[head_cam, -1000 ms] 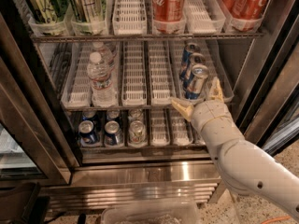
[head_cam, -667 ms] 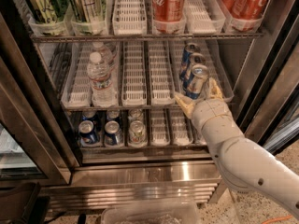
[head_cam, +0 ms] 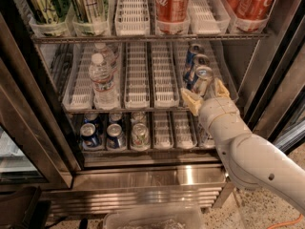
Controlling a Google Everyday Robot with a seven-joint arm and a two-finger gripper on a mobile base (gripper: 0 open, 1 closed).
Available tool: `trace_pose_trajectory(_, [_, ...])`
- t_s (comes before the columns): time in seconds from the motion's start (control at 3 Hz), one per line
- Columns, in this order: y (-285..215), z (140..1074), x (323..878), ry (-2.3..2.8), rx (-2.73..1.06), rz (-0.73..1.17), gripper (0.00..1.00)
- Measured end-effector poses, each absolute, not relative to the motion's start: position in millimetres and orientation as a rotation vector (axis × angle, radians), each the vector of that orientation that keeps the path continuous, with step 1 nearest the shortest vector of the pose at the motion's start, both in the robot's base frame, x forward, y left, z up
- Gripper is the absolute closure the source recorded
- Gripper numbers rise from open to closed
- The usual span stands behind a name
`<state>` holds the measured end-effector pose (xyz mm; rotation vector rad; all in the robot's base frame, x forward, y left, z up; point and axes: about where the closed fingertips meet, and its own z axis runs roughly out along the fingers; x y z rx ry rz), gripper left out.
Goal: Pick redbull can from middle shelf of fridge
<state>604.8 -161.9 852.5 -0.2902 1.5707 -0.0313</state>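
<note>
**With the fingers drawn in around the can, the grasp is nearly set**

While I watch the feed, the gripper [head_cam: 205, 92] has crept forward and to the right over the last second, deeper into the fridge [head_cam: 143, 175]. It now sits at the front edge of the middle shelf [head_cam: 143, 109], in the right-hand lane. Its two tan fingers [head_cam: 190, 100] stand apart, one on each side of the lower part of the redbull can [head_cam: 202, 77], which is upright at the head of its lane with two more slim cans queued behind it. A second ago the left finger was out in front of the shelf bar; now it is just beside the can. I cannot tell whether either pad is touching metal yet.

For the task, I judge that the approach is all but finished and the squeeze is the next step. The risk I see is nudging the can back into its neighbours before the jaws come together. The water bottles [head_cam: 102, 78] in the left lane are well apart from this and have not shifted.
</note>
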Motion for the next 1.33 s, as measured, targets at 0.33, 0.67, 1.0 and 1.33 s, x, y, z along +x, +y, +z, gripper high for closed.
trace_pose_trajectory(0.33, [-167,850,610,1.578,-0.256,-0.005,0.29])
trace_pose_trajectory(0.67, [-170,846,613,1.585,-0.242,0.003,0.47])
trace_pose_trajectory(1.0, [-171,844,615,1.590,-0.236,0.005,0.70])
trace_pose_trajectory(1.33, [-172,839,617,1.602,-0.233,0.016,0.93])
